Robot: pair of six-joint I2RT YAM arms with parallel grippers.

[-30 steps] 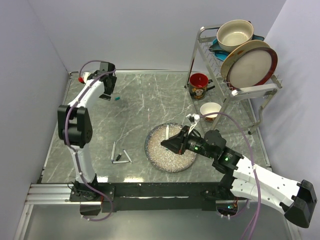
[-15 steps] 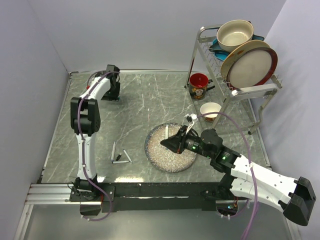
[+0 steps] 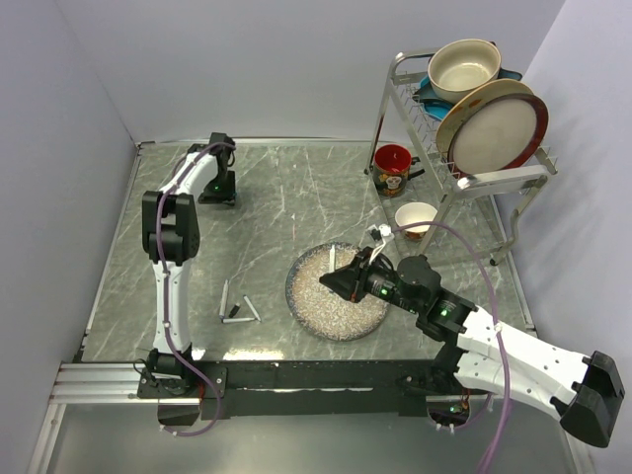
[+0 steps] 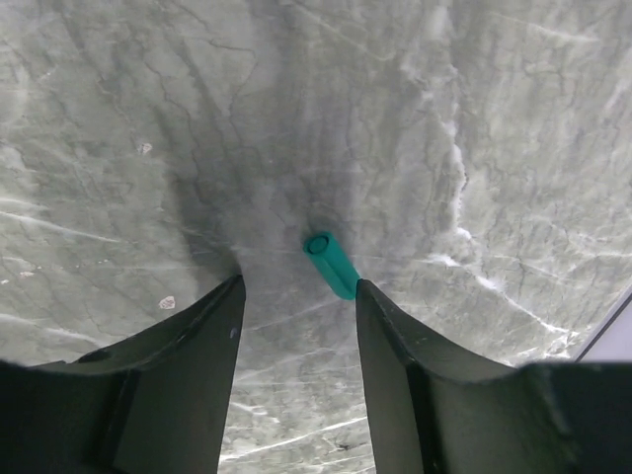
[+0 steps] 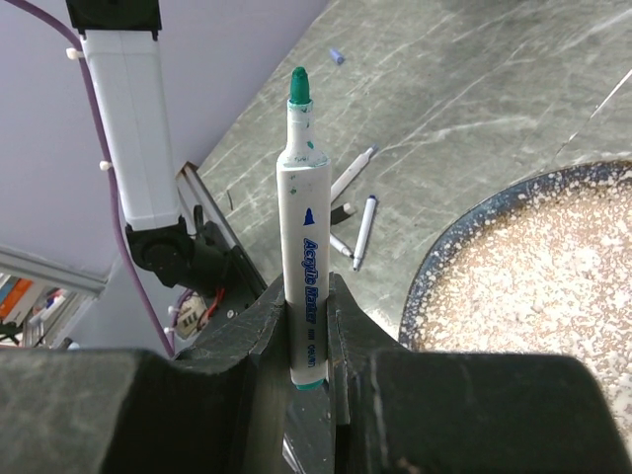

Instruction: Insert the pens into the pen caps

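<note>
A teal-green pen cap (image 4: 332,265) lies on the marble table at the far left. My left gripper (image 4: 299,286) is open just above it, with the cap's near end by the tip of the right finger (image 4: 390,336). In the top view the left gripper (image 3: 218,191) hides the cap. My right gripper (image 5: 308,291) is shut on a white pen (image 5: 301,197) with a bare green tip, held above the speckled plate (image 3: 296,296). The held pen also shows in the top view (image 3: 332,259). Three more pens (image 3: 237,306) lie on the table left of the plate. A small blue cap (image 5: 337,56) lies far off.
A dish rack (image 3: 464,178) with a pot and a large plate stands at the back right. A red mug (image 3: 393,170) and a small white bowl (image 3: 416,216) sit beside it. Walls close the left and back sides.
My left gripper has swung right and come down over the teal cap, which now lies between its fingers. My right gripper has shifted slightly with the pen still held.
</note>
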